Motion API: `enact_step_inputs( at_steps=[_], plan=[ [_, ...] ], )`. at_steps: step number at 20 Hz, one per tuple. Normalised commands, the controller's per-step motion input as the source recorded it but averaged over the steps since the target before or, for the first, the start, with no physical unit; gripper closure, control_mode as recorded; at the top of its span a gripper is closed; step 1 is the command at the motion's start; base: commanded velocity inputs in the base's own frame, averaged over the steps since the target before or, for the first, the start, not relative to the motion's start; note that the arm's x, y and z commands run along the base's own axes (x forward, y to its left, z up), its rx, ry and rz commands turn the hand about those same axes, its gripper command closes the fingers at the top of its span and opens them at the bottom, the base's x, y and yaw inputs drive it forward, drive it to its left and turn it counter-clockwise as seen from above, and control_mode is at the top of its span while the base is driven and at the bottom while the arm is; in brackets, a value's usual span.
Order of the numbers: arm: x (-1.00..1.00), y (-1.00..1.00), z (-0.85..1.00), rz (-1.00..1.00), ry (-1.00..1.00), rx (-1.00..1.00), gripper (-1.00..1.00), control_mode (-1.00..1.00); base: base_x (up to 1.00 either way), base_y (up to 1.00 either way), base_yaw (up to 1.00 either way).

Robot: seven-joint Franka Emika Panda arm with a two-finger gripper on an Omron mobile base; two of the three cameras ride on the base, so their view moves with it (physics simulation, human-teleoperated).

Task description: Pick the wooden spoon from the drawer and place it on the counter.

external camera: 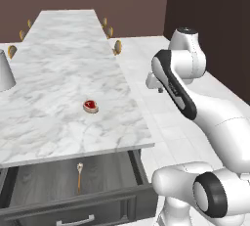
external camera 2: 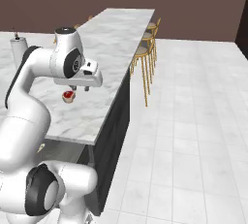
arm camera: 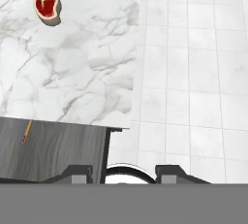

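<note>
Kitchen island, drawer (external camera: 29, 183) pulled open at the lower left of the left base frame, wooden spoon (external camera: 79, 175) lying lengthwise on its grey wood-grain floor, pale bowl toward the counter (external camera: 63, 68), handle toward the silver bar front. Same spoon a thin orange sliver at the left edge of the hand frame (arm camera: 26, 132), well left of the finger tips. Gripper (external camera 2: 81, 88) raised high at centre-left of the right base frame, above the marble's right edge and far from the spoon; jaws spread and holding nothing, judging by the two dark tips standing wide apart at the bottom of the hand frame. Small red round object (external camera: 91, 106) sitting on the marble at mid-frame. Pick not yet begun. Likely trouble ahead: a finger-thin handle lying flat on the drawer floor, easy to skid or pinch off-centre; overhanging counter lip above the drawer's back, a probable snag for a descending wrist; red object close enough to be mistaken for the target.
</note>
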Motion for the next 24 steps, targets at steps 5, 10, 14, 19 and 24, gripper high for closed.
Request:
enact_step_inputs(
  at_steps=[5, 10, 14, 19, 24],
  plan=[
    [0.0, 0.0, 0.0, 0.0, 0.0, 0.0, -1.0, 1.0, 0.0, 0.0, 0.0],
    [0.0, 0.0, 0.0, 0.0, 0.0, 0.0, -1.0, 1.0, 0.0, -0.06, 0.08],
    [0.0, 0.0, 0.0, 0.0, 0.0, 0.0, -1.0, 1.0, 0.0, -0.32, 0.31],
    [0.0, 0.0, 0.0, 0.0, 0.0, 0.0, -1.0, 1.0, 0.0, -0.43, 0.53],
    [0.0, 0.0, 0.0, 0.0, 0.0, 0.0, -1.0, 1.0, 0.0, -0.35, 0.66]
  ],
)
